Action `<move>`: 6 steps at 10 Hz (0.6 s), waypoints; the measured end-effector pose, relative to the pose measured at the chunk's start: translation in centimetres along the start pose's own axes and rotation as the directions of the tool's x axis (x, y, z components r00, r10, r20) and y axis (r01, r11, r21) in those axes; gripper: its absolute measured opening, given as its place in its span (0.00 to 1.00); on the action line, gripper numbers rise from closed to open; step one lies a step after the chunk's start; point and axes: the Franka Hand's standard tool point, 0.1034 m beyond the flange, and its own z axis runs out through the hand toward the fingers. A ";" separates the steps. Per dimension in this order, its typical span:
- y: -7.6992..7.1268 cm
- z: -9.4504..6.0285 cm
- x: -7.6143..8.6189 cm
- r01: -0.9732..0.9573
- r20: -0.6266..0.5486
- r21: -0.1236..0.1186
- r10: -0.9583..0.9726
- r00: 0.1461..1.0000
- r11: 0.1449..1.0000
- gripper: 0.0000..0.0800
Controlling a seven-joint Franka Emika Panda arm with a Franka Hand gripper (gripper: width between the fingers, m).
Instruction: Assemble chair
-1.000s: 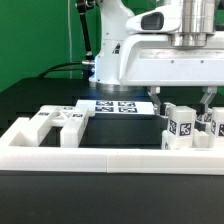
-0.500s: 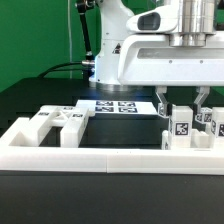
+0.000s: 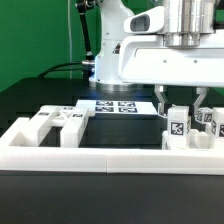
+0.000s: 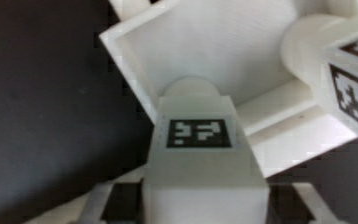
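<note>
At the exterior view's right, my gripper point(image 3: 183, 106) is shut on an upright white chair piece point(image 3: 178, 126) with a black-and-white tag on its face. The piece stands just behind the front rail. In the wrist view the same tagged piece point(image 4: 202, 140) runs out from between my gripper point(image 4: 206, 205), its sides tight against both fingers point(image 4: 126, 200). More white chair pieces point(image 3: 55, 122) lie at the exterior view's left. Another tagged piece point(image 3: 212, 120) stands close on the right of the held one, also seen in the wrist view point(image 4: 345, 70).
A long low white border rail point(image 3: 100, 152) runs across the front. The marker board point(image 3: 115, 106) lies flat behind the middle, before the robot's base point(image 3: 120, 60). In the wrist view a flat white slab point(image 4: 185, 50) lies beyond the held piece, on the black table.
The fingers have closed in from both sides onto the upright tagged piece. The piece and gripper have stayed in about the same place.
</note>
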 end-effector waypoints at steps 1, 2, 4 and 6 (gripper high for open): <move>0.0 0.0 0.0 -0.054 0.001 0.002 0.054 0.999 0.999 0.36; 0.0 0.0 0.0 -0.157 0.005 0.004 0.157 0.988 0.988 0.36; 0.0 0.0 0.0 -0.342 0.008 0.004 0.342 0.940 0.940 0.36; 0.1 0.0 0.1 -0.469 0.013 0.005 0.469 0.883 0.883 0.36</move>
